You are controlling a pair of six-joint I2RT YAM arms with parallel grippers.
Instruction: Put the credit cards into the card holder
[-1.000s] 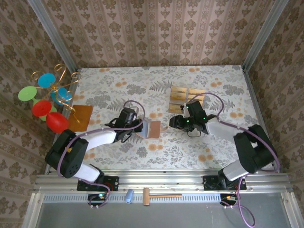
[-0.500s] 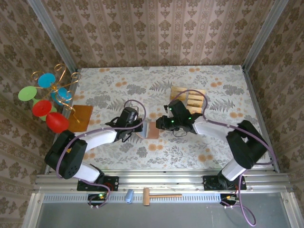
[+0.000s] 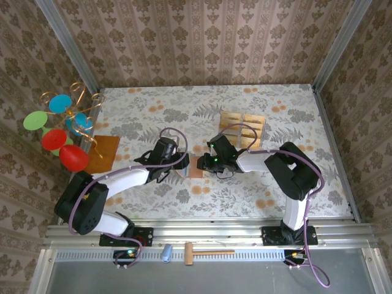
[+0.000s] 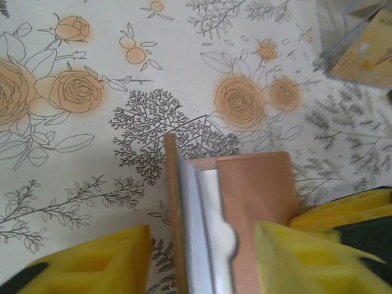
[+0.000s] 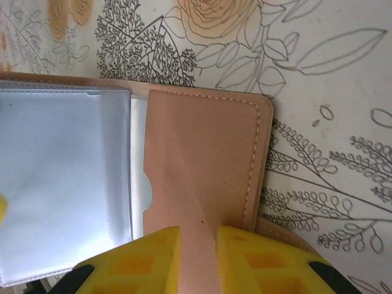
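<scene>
Right wrist view: the card holder (image 5: 202, 171) lies open mid-tabletop (image 5: 318, 73). The step looks like pinning its pinkish flap so a pocket gapes, which calls for a firm, low pinch. That flap lies flat beneath the right jaws. The left jaws stand spread astride its left half. The credit cards (image 3: 243, 125) lie beyond, a little to the right.

Your card holder (image 3: 196, 168) sits mid-surface (image 3: 141, 110), open, between grippers: left gripper (image 3: 176, 164) at its 9 o'clock, right gripper (image 3: 206, 163) at 3. Credit cards (image 3: 244, 127) lie at 1 o'clock behind it. Board (image 3: 103, 153) at 9 o'clock, by surface's left edge.
</scene>
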